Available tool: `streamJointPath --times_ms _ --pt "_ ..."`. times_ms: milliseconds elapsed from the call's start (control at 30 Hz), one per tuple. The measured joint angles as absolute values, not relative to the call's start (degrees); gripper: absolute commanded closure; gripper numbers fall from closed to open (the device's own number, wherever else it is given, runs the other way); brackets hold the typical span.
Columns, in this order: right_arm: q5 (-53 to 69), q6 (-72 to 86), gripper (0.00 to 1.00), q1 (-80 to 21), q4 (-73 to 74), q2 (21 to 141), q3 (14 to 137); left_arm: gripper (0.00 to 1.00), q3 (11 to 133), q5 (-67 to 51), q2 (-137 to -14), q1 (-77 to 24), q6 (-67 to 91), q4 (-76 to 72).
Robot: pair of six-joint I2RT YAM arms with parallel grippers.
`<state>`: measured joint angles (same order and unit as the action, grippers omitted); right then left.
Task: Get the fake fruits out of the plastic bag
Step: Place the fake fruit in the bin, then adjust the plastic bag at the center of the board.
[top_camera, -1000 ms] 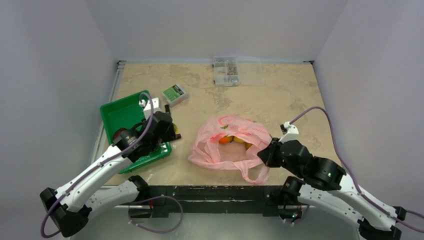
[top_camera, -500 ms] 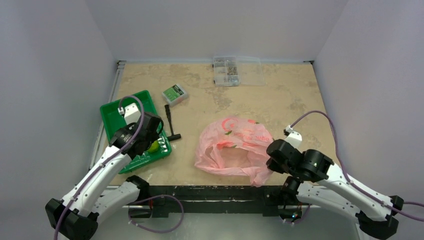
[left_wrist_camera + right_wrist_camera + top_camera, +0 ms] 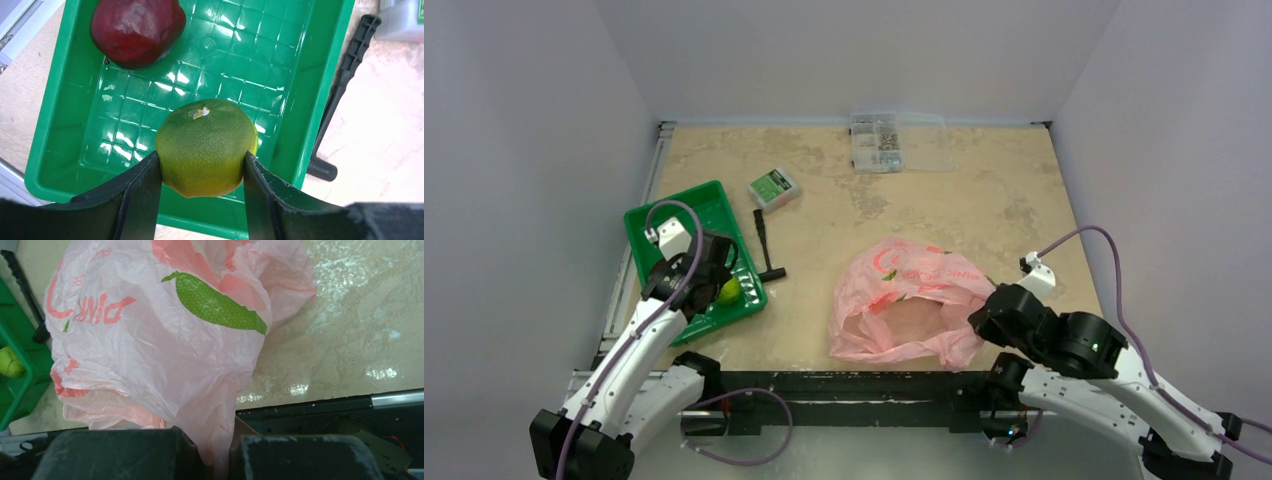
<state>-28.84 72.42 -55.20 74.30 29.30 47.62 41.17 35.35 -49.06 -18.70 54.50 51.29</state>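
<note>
My left gripper (image 3: 202, 162) is shut on the lime green fruit (image 3: 205, 147) and holds it over the near right part of the green ribbed tray (image 3: 300, 100). The dark red fruit (image 3: 137, 30) lies in the tray's far left part. In the top view the left gripper (image 3: 714, 282) and lime fruit (image 3: 729, 291) are over the tray (image 3: 659, 220). My right gripper (image 3: 220, 455) is shut on a fold of the pink plastic bag (image 3: 165, 355), which bulges in front of it. In the top view the gripper (image 3: 980, 322) pinches the near right edge of the bag (image 3: 904, 300). The yellow and orange fruits are hidden.
A black T-handle tool (image 3: 764, 250) lies just right of the tray, also in the left wrist view (image 3: 345, 75). A small green-labelled box (image 3: 774, 187) sits behind it. A clear organiser box (image 3: 876, 130) stands at the back. The table's black front rail (image 3: 320, 410) is close to the bag.
My right gripper has pulled the bag to the right, and the orange fruits seen in its mouth no longer show. My left gripper has moved back left over the tray with the lime fruit.
</note>
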Motion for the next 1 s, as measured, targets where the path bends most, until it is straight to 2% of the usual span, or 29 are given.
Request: streamJointPath --times_ms 133,233,267,300,333,433,467,733,1000 --pt "-28.08 69.08 1.00 -55.18 70.94 26.30 46.87 1.00 39.57 35.29 -48.53 -17.47 54.52 48.60" --pt "-27.27 66.76 1.00 -55.18 68.55 24.58 45.93 0.95 38.15 34.59 -49.60 -17.08 54.52 47.68" --pt "-27.22 66.19 1.00 -55.18 68.03 24.32 45.82 0.89 37.71 34.30 -50.00 -16.97 54.52 47.44" --pt "-27.20 65.71 1.00 -55.18 67.68 24.34 45.80 0.80 37.50 34.17 -50.33 -16.88 54.52 47.40" --pt "-27.18 65.21 1.00 -55.18 67.18 24.43 45.76 0.65 37.34 34.04 -50.72 -16.84 54.52 47.35" --pt "-27.09 63.83 1.00 -55.18 65.95 24.64 45.74 0.08 37.26 34.06 -51.05 -16.82 54.61 47.35" --pt "-27.00 63.24 1.00 -55.18 65.45 24.73 45.74 0.01 37.26 34.09 -50.98 -16.82 54.72 47.48" --pt "-22.79 54.39 1.00 -55.16 55.92 26.92 44.60 0.00 40.69 29.69 -46.50 -16.62 53.76 50.81" --pt "-14.68 41.39 1.00 -55.09 33.21 45.32 46.33 0.00 46.96 11.57 -36.62 -16.56 48.07 48.84"
